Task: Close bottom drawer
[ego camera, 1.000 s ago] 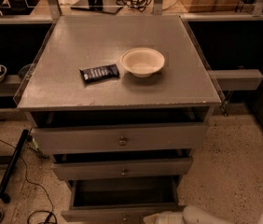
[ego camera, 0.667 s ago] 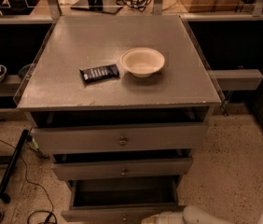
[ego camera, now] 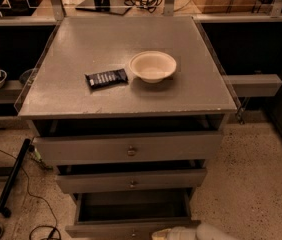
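Note:
The grey cabinet has three drawers. The bottom drawer is pulled out the farthest, its dark inside is open to view, and its front runs along the lower edge of the camera view. My gripper is a pale shape at the bottom edge, right at the right end of that drawer front, with the white arm trailing off to the right. The top drawer with a knob and the middle drawer are each slightly open.
A white bowl and a dark snack bar lie on the cabinet top. A black pole and cables lie on the floor at the left. Grey shelves stick out on both sides. Speckled floor lies at the right.

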